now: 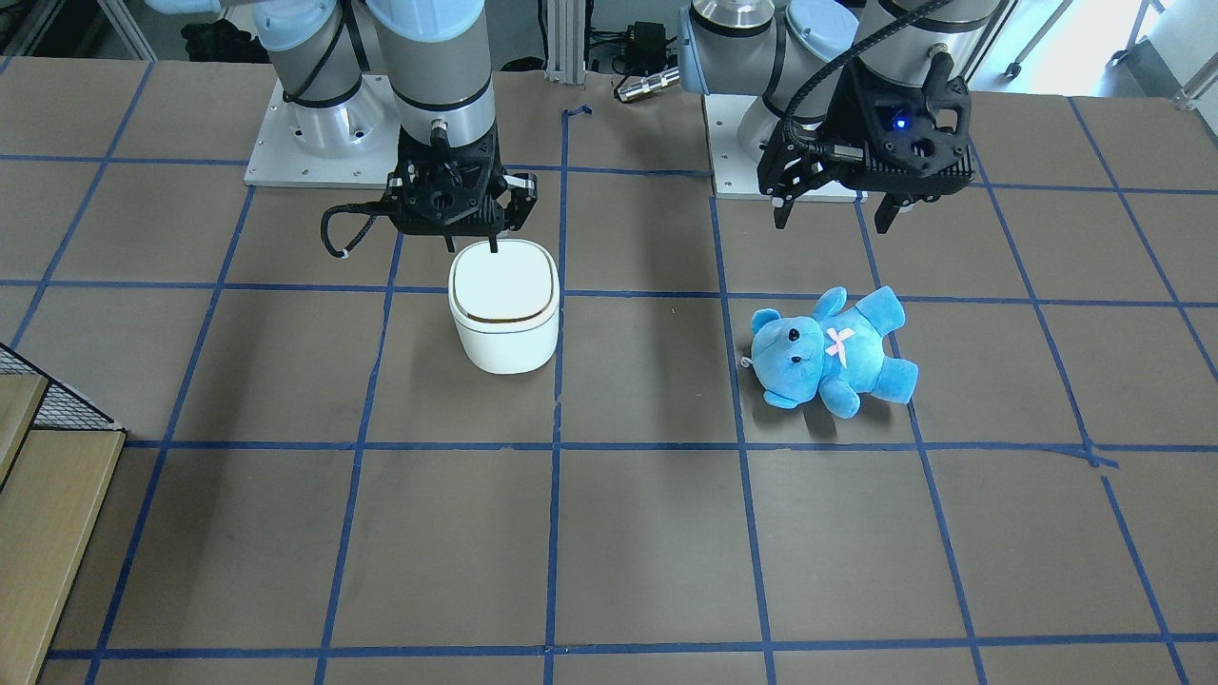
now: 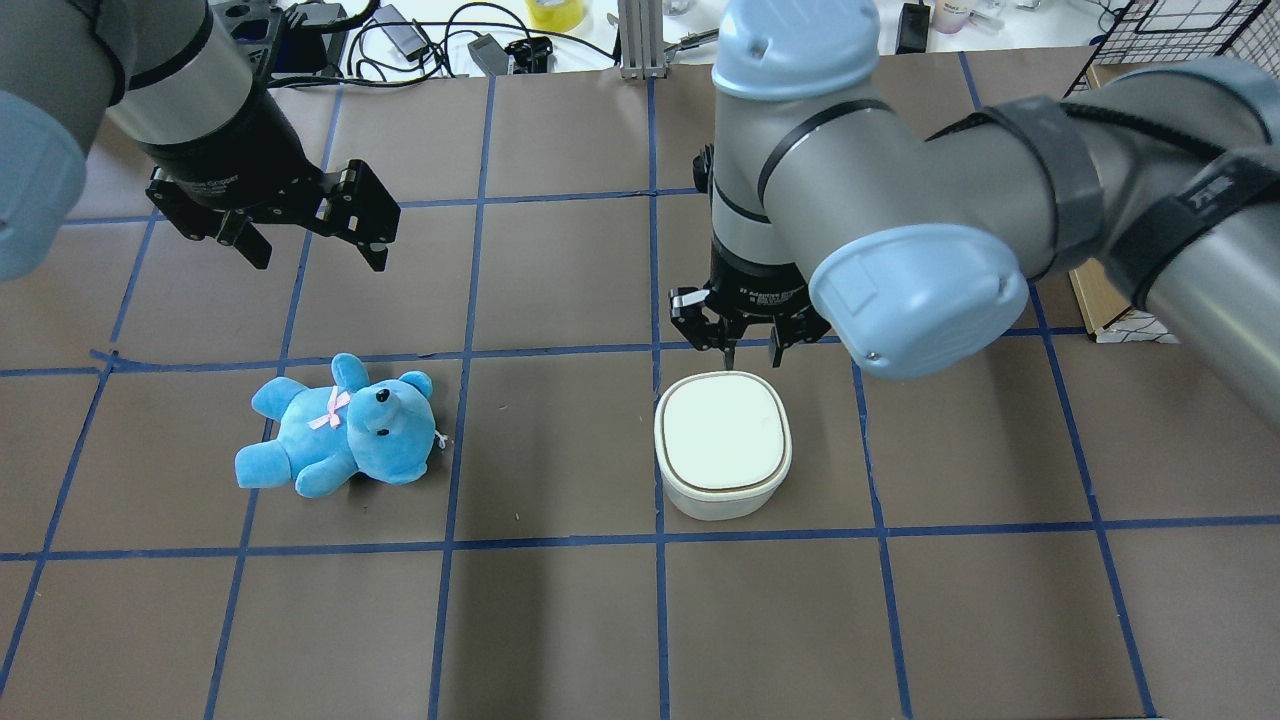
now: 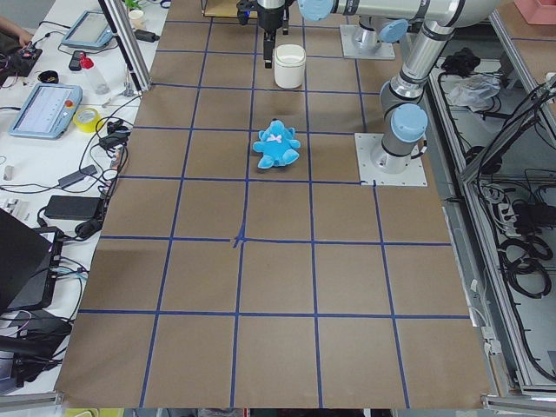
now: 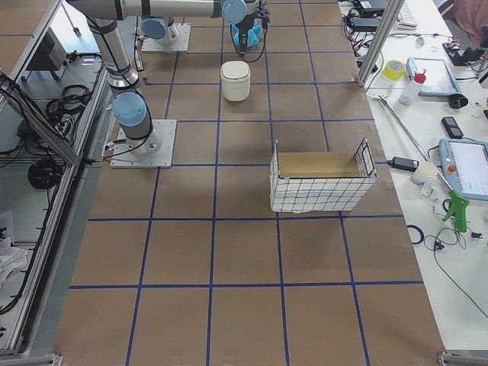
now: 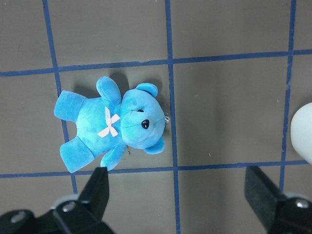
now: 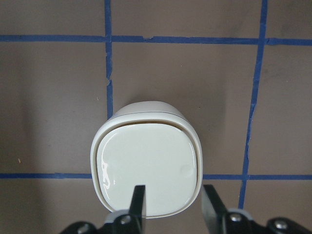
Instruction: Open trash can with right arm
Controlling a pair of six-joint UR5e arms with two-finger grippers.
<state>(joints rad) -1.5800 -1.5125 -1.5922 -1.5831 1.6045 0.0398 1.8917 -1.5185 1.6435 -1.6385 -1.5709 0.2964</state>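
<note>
The small white plastic trash can (image 2: 722, 445) with rounded corners is seen standing upright on the brown tabletop (image 1: 647, 533), a little to the right of the middle in the overhead view. Its flat lid lies down and shut, with the thin dark line showing all round the rim. So the opening has not been done yet. All of it is left.

The black pincer of the right arm (image 2: 752, 358) is held right at the far edge of the trash can in the overhead view. The silver and pale-blue right arm is bent over from the right, and its wrist is pointed straight down. In the right wrist view, one finger is seen over the edge of the lid and the other is seen just outside the rim. The jaws are parted a little and nothing is held between them. It cannot be told if a fingertip is touching the lid or is just above it. It is judged that the lid must next be pushed or lifted at this edge.

The black pincer of the left arm (image 2: 315, 255) is held high, spread wide, with nothing in it. The blue plush teddy bear (image 2: 340, 440) with a pink bow is seen lying below it, well apart from the trash can, to the left.
</note>
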